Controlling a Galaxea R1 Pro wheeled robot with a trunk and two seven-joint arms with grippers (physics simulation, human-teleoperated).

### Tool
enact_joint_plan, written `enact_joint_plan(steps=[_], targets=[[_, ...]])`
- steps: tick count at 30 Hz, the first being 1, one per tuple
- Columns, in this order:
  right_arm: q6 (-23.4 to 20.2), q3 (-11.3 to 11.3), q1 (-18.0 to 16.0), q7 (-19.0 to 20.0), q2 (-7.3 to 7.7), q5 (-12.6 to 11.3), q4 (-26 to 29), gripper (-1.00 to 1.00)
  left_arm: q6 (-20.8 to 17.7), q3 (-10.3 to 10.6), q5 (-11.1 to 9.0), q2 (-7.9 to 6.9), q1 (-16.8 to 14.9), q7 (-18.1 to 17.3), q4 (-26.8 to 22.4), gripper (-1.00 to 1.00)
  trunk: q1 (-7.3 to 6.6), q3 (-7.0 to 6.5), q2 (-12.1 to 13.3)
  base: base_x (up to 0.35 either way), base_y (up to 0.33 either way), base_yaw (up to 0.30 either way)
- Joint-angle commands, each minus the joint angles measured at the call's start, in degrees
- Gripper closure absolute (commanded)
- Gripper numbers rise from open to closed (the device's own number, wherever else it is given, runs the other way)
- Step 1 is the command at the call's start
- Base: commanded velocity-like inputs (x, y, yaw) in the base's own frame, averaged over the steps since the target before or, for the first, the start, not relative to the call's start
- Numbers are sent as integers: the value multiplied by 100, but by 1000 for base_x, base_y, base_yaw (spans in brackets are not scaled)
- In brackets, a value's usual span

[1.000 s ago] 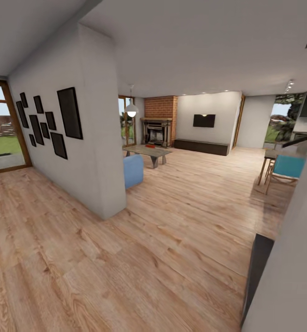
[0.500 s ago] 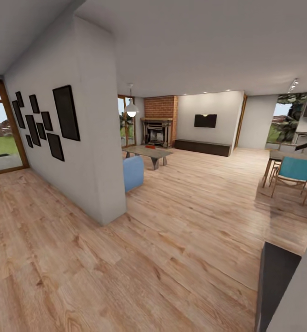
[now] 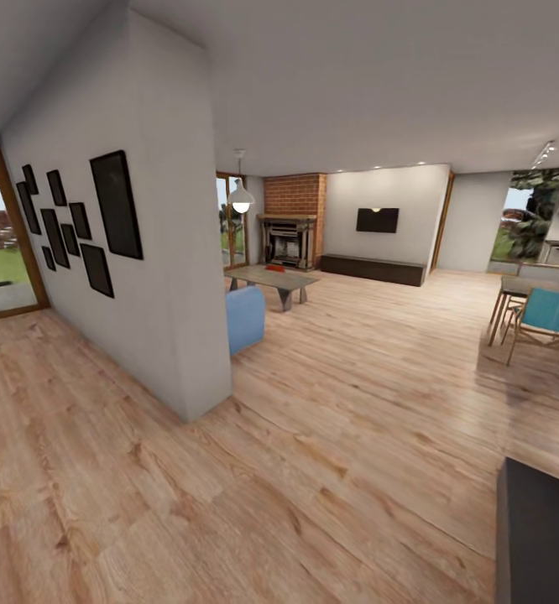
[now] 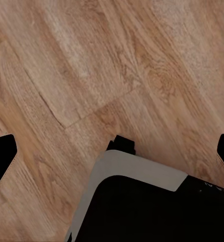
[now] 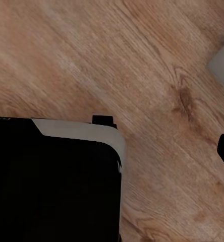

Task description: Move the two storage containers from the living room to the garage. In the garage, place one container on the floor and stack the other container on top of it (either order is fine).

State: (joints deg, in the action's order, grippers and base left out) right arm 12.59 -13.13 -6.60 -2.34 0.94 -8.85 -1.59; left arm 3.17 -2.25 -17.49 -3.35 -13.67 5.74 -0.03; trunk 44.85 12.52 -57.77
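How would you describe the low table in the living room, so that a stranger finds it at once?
Look to the far brick fireplace in the head view. In front of it, just beyond the blue sofa, stands the low grey coffee table on the wood plank floor. A small orange-red object, too far to identify, lies on top, unlike the dining table with chairs.

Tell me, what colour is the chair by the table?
Turquoise blue seat on a wooden frame; head view.

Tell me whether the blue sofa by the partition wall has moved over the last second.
No. The blue sofa still sits against the partition wall, beside the coffee table; the whole picture shifted, so the camera moved.
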Motion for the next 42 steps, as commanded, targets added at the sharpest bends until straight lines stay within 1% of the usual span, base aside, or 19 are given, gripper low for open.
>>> enact_joint_plan(steps=[1, 5, 24, 31, 42], targets=[[33, -49, -8, -6, -4, -55, -17, -100, 17, -19, -11, 1, -4, 6, 3, -100, 4, 7, -4, 323, 113, 0], [33, -23, -8, -27, -9, -55, -17, -100, 17, -19, -10, 1, -4, 3, 3, -100, 4, 7, -4, 323, 114, -82], [33, -23, -8, -47, -19, -55, -18, -100, 17, -21, -18, 1, -4, 6, 3, -100, 4, 7, -4, 323, 113, -231], [33, -27, -8, -43, -14, -55, -18, -100, 17, -21, -18, 1, -4, 6, 3, -100, 4, 7, -4, 323, 112, -33], [27, -57, -8, 15, 0, -54, -17, -100, -20, -20, -18, 1, -4, 6, 3, -100, 4, 7, -4, 323, 8, 0]])
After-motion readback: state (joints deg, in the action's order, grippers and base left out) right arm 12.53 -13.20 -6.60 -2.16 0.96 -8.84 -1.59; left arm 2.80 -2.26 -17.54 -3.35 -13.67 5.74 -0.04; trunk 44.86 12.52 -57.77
